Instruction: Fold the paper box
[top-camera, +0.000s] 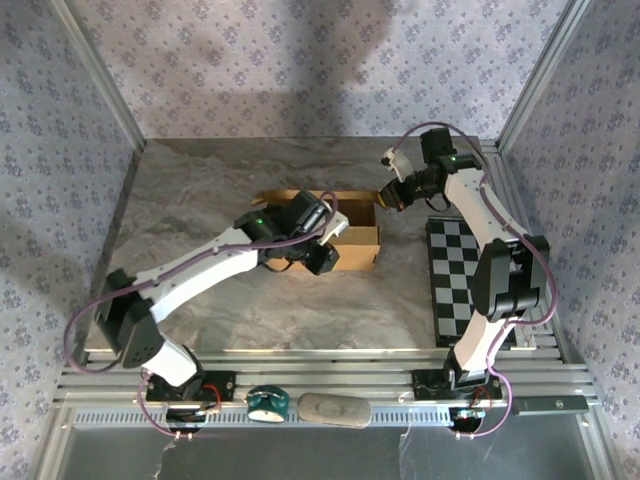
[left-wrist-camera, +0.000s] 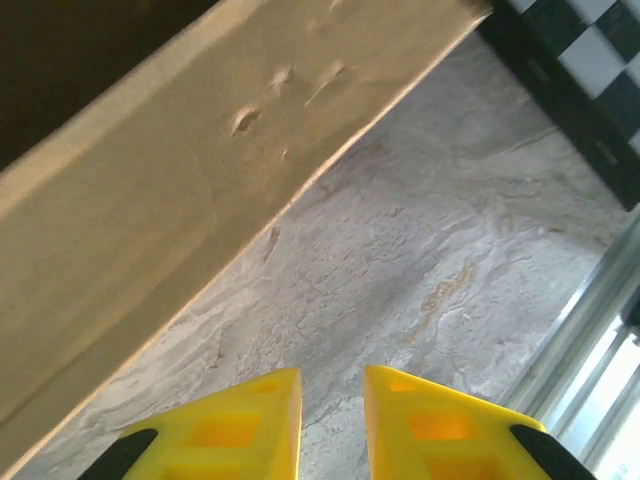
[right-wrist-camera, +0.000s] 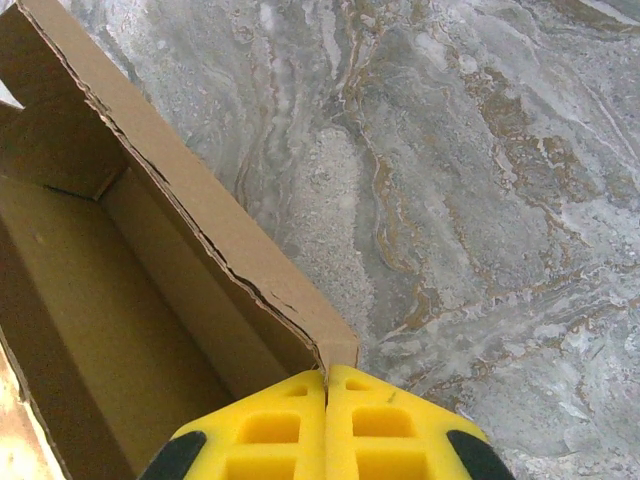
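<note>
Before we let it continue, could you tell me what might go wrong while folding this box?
1. The right gripper seems to pinch only a wall corner of the paper box, where the edge looks frayed; a pull could tear it or slip off.
2. The left gripper sits beside the near wall, slightly open and holding nothing, so the box may slide across the table instead of folding.

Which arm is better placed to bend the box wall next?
Right, probably. The right gripper looks shut on the paper box wall's top edge at a corner, ready to bend it. The left gripper is open beside the outer wall, gripping nothing.
</note>
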